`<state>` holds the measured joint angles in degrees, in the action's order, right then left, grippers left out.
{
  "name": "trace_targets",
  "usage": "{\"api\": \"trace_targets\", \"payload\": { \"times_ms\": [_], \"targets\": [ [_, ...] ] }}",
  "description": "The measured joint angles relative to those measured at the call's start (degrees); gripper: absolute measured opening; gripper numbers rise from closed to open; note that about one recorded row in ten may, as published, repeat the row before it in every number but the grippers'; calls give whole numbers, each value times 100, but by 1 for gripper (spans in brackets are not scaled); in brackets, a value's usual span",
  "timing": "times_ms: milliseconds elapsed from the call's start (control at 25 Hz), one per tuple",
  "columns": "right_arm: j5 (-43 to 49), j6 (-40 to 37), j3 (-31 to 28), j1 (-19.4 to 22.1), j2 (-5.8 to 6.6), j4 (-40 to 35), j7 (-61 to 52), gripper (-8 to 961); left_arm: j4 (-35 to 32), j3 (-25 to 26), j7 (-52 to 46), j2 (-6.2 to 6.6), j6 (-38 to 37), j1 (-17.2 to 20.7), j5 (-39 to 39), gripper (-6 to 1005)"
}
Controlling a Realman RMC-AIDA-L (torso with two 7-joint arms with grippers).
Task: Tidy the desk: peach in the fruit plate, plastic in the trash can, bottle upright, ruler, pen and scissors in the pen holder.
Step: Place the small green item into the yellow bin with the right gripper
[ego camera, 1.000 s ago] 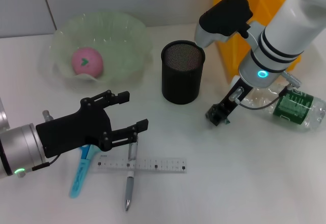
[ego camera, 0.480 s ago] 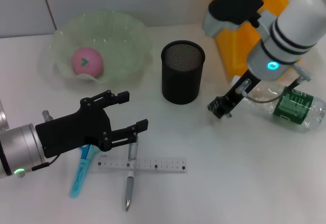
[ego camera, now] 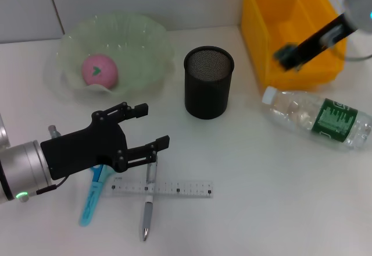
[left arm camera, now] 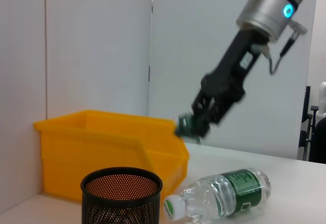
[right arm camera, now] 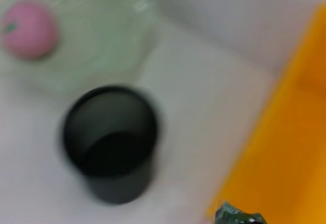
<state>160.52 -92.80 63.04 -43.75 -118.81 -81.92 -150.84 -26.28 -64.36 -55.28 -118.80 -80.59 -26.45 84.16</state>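
The desk point(ego camera: 279, 209) has bare room along its near right side. The yellow trash can point(ego camera: 293, 26) stands at the far right; only the left wrist view shows its full side wall point(left arm camera: 91, 152). The fruit plate point(ego camera: 139, 41) sits far left with the peach point(ego camera: 99, 70) inside it. The bottle point(ego camera: 319, 116) lies on its side in front of the trash can, cap toward the pen holder point(ego camera: 209, 81); the left wrist view shows the bottle point(left arm camera: 224, 196) flat on the desk beside the holder.

The right gripper point(ego camera: 288, 55) hangs over the trash can, shut on a small dark green piece of plastic point(left arm camera: 191, 126), clearest from the left wrist. The left gripper point(ego camera: 145, 131) hovers with its fingers apart and empty, above the ruler point(ego camera: 168, 188), pen point(ego camera: 148, 206) and blue-handled scissors point(ego camera: 90, 201) near the front edge.
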Motion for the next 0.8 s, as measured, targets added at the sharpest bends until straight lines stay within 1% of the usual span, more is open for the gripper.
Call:
{"api": "trace_targets", "payload": {
  "times_ms": [120, 160, 200, 240, 360, 400, 520, 560, 600, 680, 800],
  "targets": [
    [403, 175, -231, 38, 18, -297, -1, 397, -1, 1, 0, -2, -1, -1, -4, 806],
    [611, 476, -286, 62, 23, -338, -5, 398, -5, 3, 0, -2, -3, -3, -8, 806],
    [672, 881, -317, 87, 26, -218, -5, 398, -6, 3, 0, -2, -6, -5, -11, 806],
    [672, 881, -317, 87, 26, -218, -5, 398, -6, 3, 0, -2, -7, -8, -13, 806],
    [672, 1579, -298, 59, 15, 323, -3, 400, -3, 3, 0, -3, -14, -15, -14, 806],
    [672, 1579, -298, 59, 15, 323, -3, 400, -3, 3, 0, -3, -14, -15, -14, 806],
    [672, 2335, -240, -24, 10, 987, 38, 402, 6, 3, 0, -2, -19, -19, -14, 806],
    [672, 2820, -167, -40, 4, 1330, 73, 402, 9, 3, -10, -2, -24, -19, -14, 806],
    [672, 2820, -167, -40, 4, 1330, 73, 403, 9, 3, -17, -2, -26, -19, -14, 806],
    [673, 3225, 11, -22, 0, 1551, 107, 404, 9, 3, -22, -3, -27, -19, -14, 805],
    [674, 3462, 171, -7, -8, 1714, 164, 405, 17, 3, -31, 5, -33, -18, -14, 805]
  ]
}}
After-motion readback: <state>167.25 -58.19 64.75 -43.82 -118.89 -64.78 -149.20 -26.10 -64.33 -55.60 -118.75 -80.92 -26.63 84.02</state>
